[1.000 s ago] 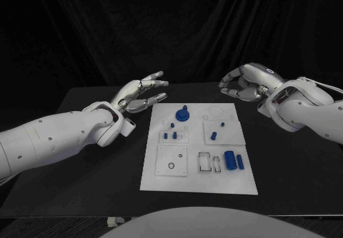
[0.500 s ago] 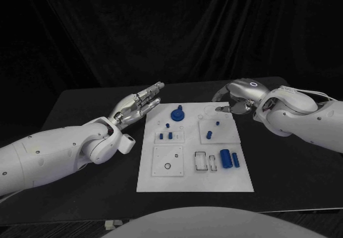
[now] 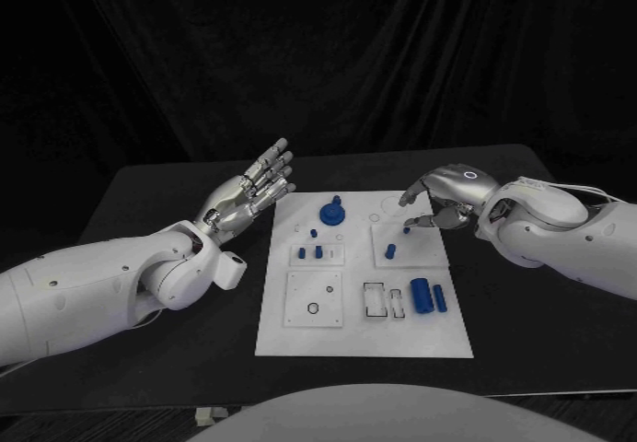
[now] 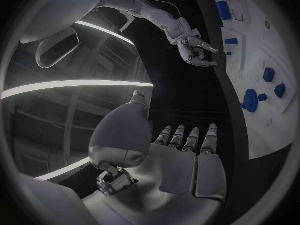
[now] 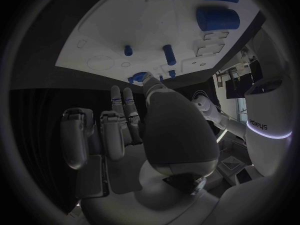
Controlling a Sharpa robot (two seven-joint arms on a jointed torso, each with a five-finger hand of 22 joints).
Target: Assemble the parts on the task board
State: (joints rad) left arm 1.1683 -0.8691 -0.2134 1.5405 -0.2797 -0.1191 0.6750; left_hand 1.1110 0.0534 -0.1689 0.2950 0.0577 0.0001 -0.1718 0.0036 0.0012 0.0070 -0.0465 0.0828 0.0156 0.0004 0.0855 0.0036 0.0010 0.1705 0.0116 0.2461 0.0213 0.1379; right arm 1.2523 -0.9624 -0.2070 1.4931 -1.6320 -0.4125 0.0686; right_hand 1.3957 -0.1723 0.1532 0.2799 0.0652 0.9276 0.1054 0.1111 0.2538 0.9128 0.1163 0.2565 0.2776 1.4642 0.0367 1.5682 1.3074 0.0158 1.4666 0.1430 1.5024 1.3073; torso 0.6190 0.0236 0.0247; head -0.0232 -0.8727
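Head view, board: the task board, one flat white rectangular plate, lies in the middle of the black surface.
Head view, parts: I count one blue round knob at the far left of the board, three small blue pegs nearer on that side, two short blue pegs right of them, and near right one thick blue cylinder with one thinner blue bar just beside it.
Head view, hands: my left hand is raised left of the board, fingers straight and spread wide, holding nothing. My right hand hangs over the board's far right corner, fingers curved downward; I cannot tell whether they touch anything.
Left wrist view: my left hand shows a smooth silver palm with fingers straight; the white board and blue knob lie beyond.
Right wrist view: my right hand, fingers partly curled, over the board, the thick cylinder visible.
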